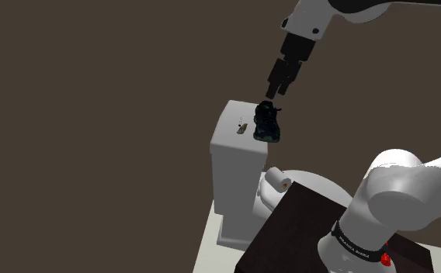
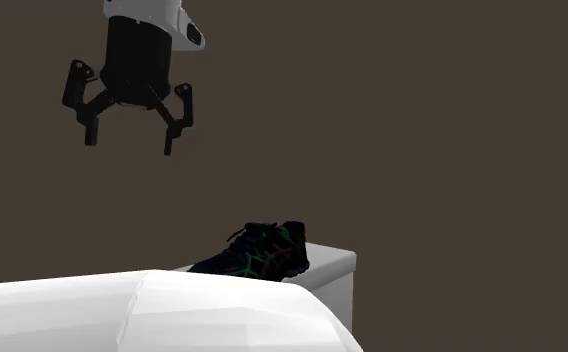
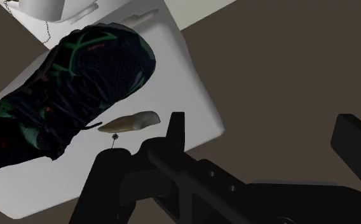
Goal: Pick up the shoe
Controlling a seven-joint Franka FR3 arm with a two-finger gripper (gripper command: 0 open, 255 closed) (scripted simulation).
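Shoe (image 1: pixel 267 122): 1, on tank (image 1: pixel 234 155) | jaws: 1 pair, spread, off shoe

White arm (image 1: pixel 401 194) rises, then bends toward the shoulder view's left; black gripper (image 2: pixel 129 143) points downward, its fingers (image 3: pixel 356 143) spread wide apart with nothing clasped between them.

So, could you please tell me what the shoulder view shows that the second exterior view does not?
Shoulder view, not the second exterior: the dark stand, a pale roll beside the white tank, and a small lever on the tank's top. Second exterior view, not the shoulder: a large white rounded shape across the foreground. Both: the open claw hanging above, not touching, the dark shoe, which lies on the tank.
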